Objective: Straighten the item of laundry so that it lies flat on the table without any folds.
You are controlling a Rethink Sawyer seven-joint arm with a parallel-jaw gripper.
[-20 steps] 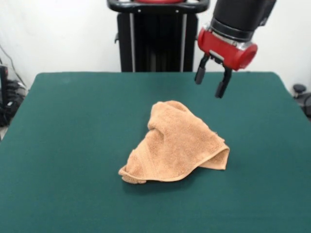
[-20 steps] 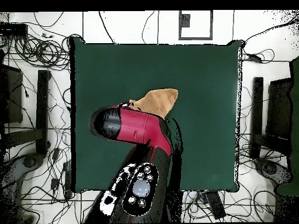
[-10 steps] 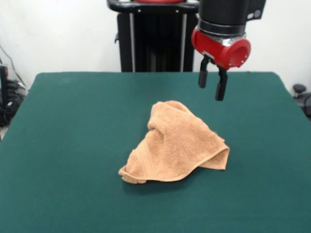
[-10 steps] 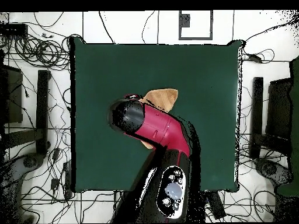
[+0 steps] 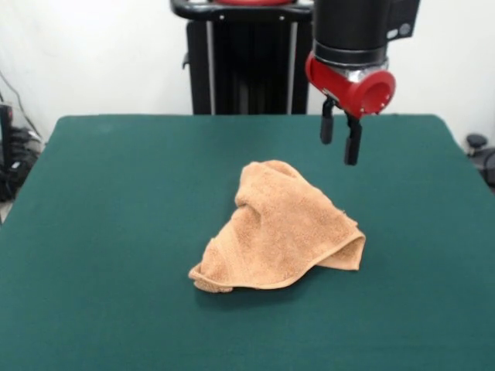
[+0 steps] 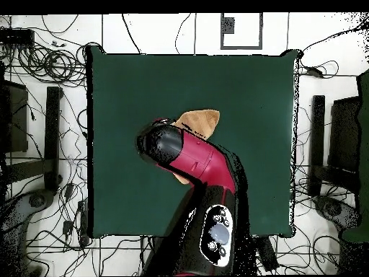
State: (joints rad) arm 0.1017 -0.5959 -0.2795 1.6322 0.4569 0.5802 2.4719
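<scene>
The item of laundry [image 5: 278,228] is an orange-tan towel, crumpled into a folded heap near the middle of the green table [image 5: 116,193]. One edge curls up at its front right. My gripper [image 5: 339,152] hangs in the air above and behind the towel's right side, clear of it. It is open, its two black fingers [image 5: 353,143] point down, and nothing is between them. In the overhead view the red and black arm [image 6: 191,162] covers most of the towel [image 6: 200,120], and only its far tip and a small bit at the arm's near side show on the table [image 6: 122,94].
The black pedestal [image 5: 240,62] stands behind the table's far edge. Cables [image 6: 43,65] and black stands [image 6: 52,130] lie on the floor around the table.
The arm swung slightly left towards the towel and the wrist turned, so the fingers now stand closer side by side. The towel has not moved.
</scene>
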